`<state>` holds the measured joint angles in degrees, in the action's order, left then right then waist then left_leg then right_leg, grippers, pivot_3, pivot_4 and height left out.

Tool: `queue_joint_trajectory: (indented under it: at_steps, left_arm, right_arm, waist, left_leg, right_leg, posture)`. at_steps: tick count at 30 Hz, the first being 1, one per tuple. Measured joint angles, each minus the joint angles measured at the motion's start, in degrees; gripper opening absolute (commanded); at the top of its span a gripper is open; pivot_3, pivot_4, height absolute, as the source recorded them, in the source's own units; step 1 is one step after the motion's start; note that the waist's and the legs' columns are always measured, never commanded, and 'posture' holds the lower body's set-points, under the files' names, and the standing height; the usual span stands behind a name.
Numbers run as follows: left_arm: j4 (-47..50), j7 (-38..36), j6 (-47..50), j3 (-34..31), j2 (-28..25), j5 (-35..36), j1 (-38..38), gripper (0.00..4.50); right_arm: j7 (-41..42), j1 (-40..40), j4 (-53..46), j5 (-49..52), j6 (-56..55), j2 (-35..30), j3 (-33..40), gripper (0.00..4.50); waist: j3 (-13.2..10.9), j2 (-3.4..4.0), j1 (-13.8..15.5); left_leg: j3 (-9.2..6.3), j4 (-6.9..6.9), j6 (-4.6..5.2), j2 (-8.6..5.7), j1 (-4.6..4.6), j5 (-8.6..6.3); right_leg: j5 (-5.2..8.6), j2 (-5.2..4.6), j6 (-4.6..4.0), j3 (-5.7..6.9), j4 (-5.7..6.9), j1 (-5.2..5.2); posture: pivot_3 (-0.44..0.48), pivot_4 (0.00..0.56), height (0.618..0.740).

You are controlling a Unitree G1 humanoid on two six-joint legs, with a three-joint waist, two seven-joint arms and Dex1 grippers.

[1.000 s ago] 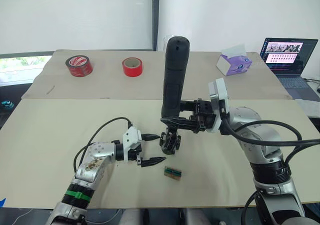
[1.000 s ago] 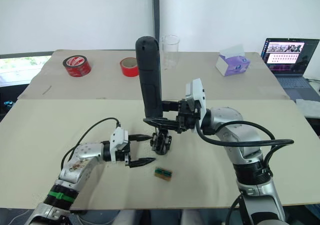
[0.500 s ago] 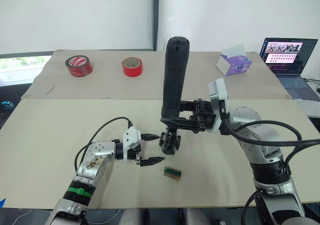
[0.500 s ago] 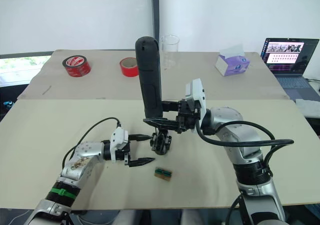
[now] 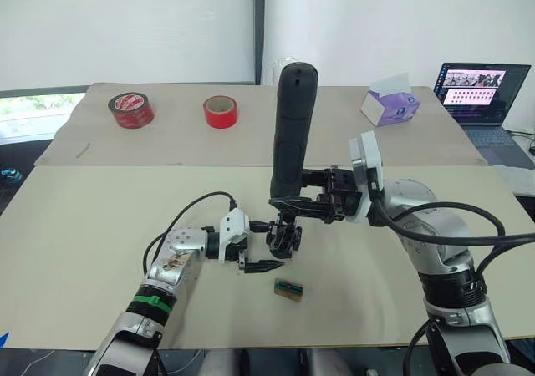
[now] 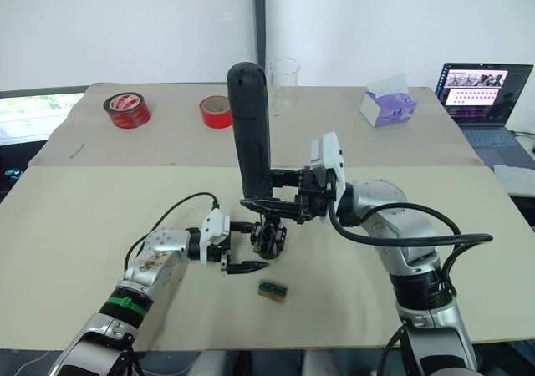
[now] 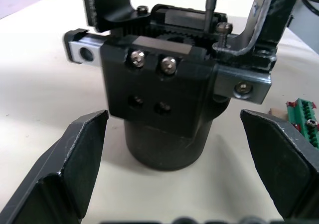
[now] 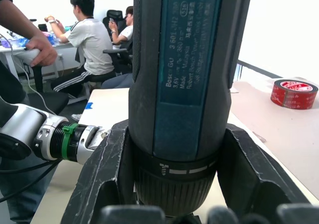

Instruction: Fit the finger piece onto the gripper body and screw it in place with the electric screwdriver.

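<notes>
Plainly the screwing step was in hand: the right gripper (image 5: pixel 294 202) was clamped on the electric screwdriver (image 5: pixel 292 121), upright, its bit directly above the gripper body (image 7: pixel 164 109). The left gripper (image 7: pixel 174 179), fingers spread, flanked that body; next it probably needed to close and steady it.

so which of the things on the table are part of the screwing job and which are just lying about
In the job:
- tall thick black cylindrical electric screwdriver, gripped upright by the right gripper
- small black blocky gripper body under its bit
- left gripper, open beside that body

Lying about:
- two red tape rolls
- purple tissue box
- clear glass
- open laptop
- small green-and-brown block
</notes>
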<state>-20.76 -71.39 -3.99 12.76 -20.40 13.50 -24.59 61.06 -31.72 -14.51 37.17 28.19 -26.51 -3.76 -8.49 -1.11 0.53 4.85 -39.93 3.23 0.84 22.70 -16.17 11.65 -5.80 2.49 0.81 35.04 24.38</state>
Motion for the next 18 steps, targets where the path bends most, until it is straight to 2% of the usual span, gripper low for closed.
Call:
queue_joint_trajectory:
  at_steps: [18]
  left_arm:
    - [-2.8, -0.5, -1.2, 0.9, 2.4, -1.9, -1.8, 4.50]
  right_arm:
    - [-0.5, 0.5, -1.1, 0.1, 0.0, 0.0, 0.2, 1.92]
  waist:
    - [0.0, 0.00, 0.0]
  left_leg:
    - [-0.04, -0.11, 0.01, 0.00, 0.04, 0.00]
  right_leg:
    - [-0.03, 0.01, 0.04, 0.00, 0.02, 0.00]
  posture:
    - [0.000, 0.150, 0.740]
